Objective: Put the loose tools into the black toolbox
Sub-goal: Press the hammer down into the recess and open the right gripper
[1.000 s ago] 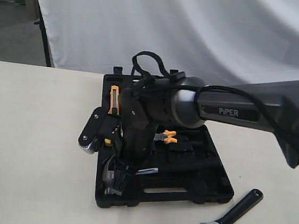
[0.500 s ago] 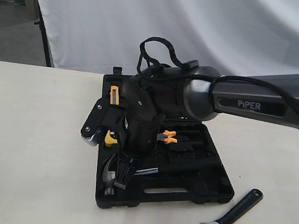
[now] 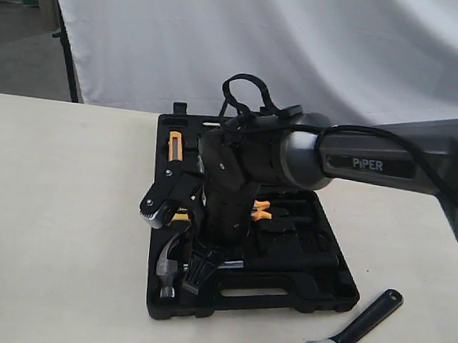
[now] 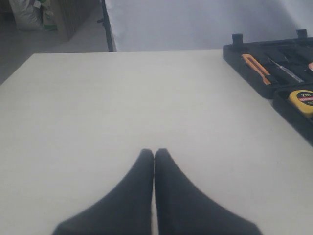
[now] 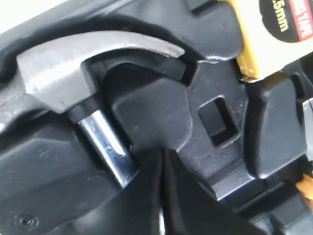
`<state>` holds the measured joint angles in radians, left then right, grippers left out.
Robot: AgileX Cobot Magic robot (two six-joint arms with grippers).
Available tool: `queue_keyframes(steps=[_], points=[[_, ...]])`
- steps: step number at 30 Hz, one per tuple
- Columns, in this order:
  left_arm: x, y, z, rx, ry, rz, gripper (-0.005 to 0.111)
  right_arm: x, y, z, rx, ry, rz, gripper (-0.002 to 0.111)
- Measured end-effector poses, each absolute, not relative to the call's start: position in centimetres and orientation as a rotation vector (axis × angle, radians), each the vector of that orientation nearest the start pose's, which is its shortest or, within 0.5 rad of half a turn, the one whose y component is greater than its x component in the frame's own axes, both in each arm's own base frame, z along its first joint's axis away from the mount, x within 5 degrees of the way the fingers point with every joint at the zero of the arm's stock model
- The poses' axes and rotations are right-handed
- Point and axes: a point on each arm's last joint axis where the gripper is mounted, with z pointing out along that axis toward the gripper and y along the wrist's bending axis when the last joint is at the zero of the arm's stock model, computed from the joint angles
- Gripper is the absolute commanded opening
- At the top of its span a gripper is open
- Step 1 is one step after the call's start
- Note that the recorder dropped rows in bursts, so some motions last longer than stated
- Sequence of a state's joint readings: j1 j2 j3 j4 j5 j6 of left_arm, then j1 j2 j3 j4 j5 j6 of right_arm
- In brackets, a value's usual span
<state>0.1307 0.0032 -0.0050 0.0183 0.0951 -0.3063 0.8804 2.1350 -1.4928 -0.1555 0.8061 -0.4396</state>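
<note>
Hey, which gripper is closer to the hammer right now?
Right. The right gripper hangs just over the hammer inside the toolbox, close beside its steel neck. The left gripper sits over the table, well clear of the toolbox.

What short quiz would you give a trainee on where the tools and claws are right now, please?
1. True or false: the adjustable wrench lies on the table, outside the black toolbox.
2. Which tool lies under the right claw? A pliers; B claw hammer; C tape measure.
3. Fill in: the left claw is ___.
Key: 1 true; 2 B; 3 shut.
</note>
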Motion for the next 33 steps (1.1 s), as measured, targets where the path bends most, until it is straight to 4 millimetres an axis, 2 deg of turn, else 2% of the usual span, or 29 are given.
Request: queue_keyframes(steps=[12,21,33], points=[[5.6,0.8,20.6,-0.329,1.543,-0.122,0.001,28.5,32.8,14.5,-1.9,2.237,-0.126,-0.001],[5.6,0.8,20.6,-0.329,1.543,-0.122,0.001,29.1,33.5,16.1,-1.873,2.25,-0.121,-0.001],[5.6,0.8,20.6,-0.329,1.543,-0.122,0.001,28.7,33.0,20.8,-1.796,2.181,-0.089,-0.001]])
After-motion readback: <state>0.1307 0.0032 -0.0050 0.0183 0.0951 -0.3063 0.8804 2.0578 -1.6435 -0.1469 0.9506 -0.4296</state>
